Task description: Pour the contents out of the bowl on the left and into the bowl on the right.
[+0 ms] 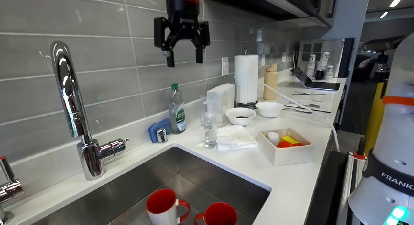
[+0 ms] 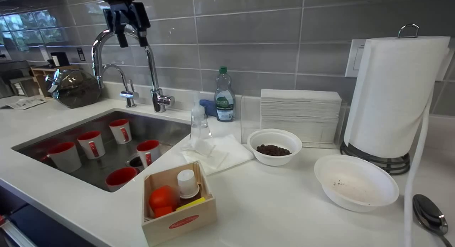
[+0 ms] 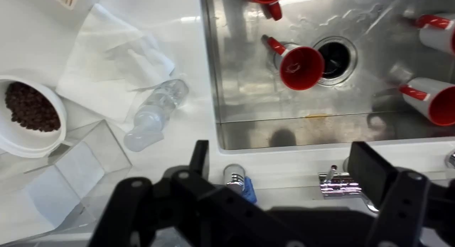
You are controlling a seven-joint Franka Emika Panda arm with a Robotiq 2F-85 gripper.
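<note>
A white bowl [image 2: 263, 159] with small dark brown pieces [image 2: 273, 150] stands on the counter by the napkin holder. It also shows in an exterior view [image 1: 240, 122] and at the left edge of the wrist view [image 3: 25, 140], partly cut off. A second white bowl [image 2: 355, 190] stands to its right, with only a few dark crumbs inside. It also shows in an exterior view [image 1: 269, 113] but not in the wrist view. My gripper [image 1: 185, 63] is open and empty, high above the back of the sink, away from both bowls. Its open fingers also show in the wrist view [image 3: 280, 147].
The sink [image 3: 256, 97] holds several red-and-white mugs, with a tall faucet [image 1: 90, 157] behind. A dish soap bottle [image 2: 224, 97], clear pump bottle [image 3: 160, 105], napkin holder [image 2: 298, 115], paper towel roll [image 2: 394, 97], wooden box [image 2: 185, 222], spoon [image 2: 430, 215] and white cable [image 2: 414, 190] surround the bowls.
</note>
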